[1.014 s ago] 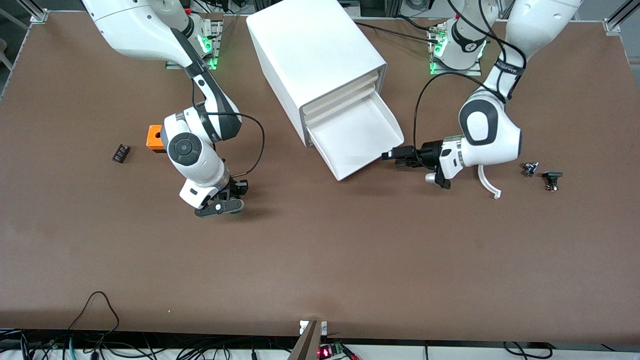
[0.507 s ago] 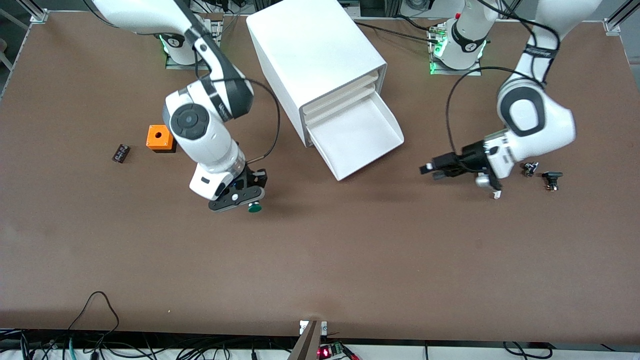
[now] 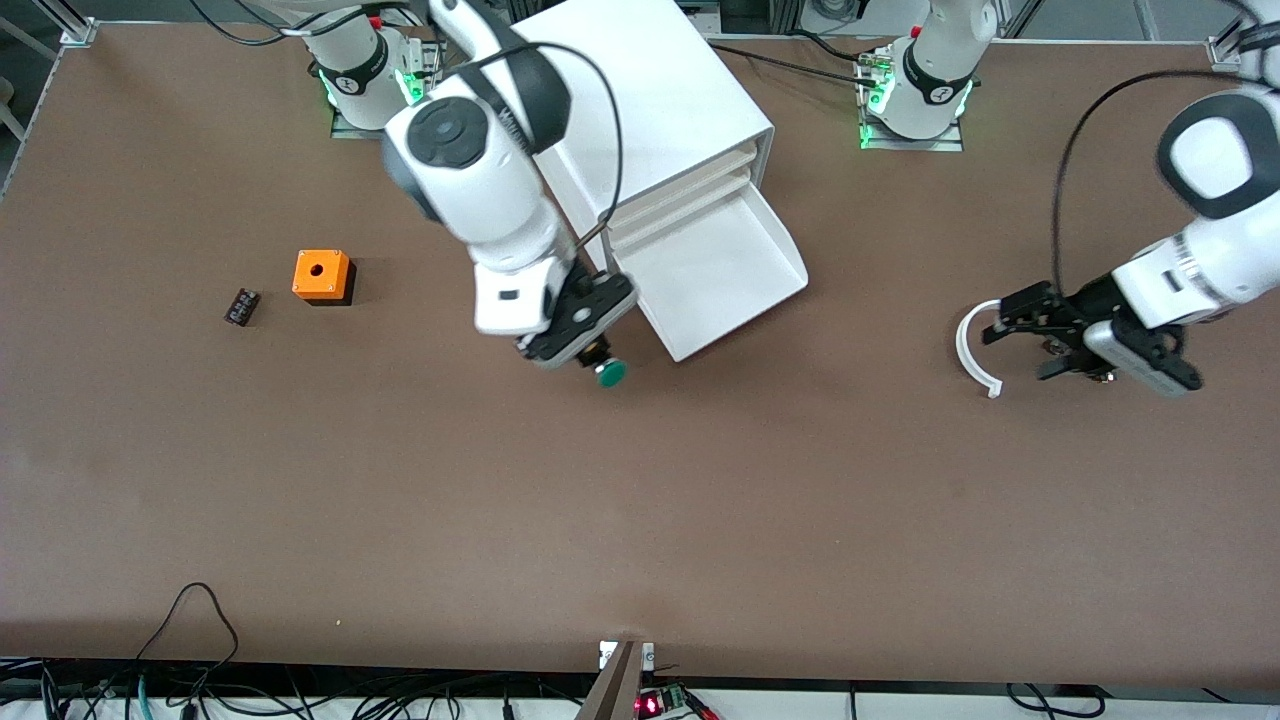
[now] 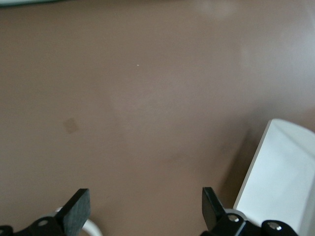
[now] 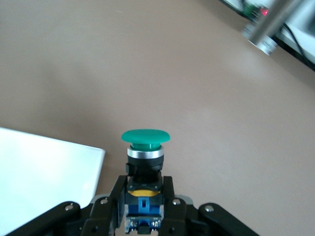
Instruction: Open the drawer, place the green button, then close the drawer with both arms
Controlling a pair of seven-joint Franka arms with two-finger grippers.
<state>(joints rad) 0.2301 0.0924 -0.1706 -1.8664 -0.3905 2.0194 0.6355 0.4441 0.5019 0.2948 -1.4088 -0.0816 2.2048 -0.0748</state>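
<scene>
Standing open at the foot of the white cabinet (image 3: 640, 110), the lowest drawer (image 3: 715, 275) is already pulled out and empty, so opening looks done. Hanging over the tabletop (image 3: 640, 520) just beside the drawer's front corner, the right claw (image 3: 590, 352) is pinching the green-capped button (image 3: 610, 373), leaving placing and closing. Over the tabletop at its own end, the left claw (image 3: 1020, 335) is drawing away from the drawer, spread.

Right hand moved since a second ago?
Yes. The right hand, gripping the green-capped button, went from beside the orange box toward the pulled-out lowest white drawer.
</scene>
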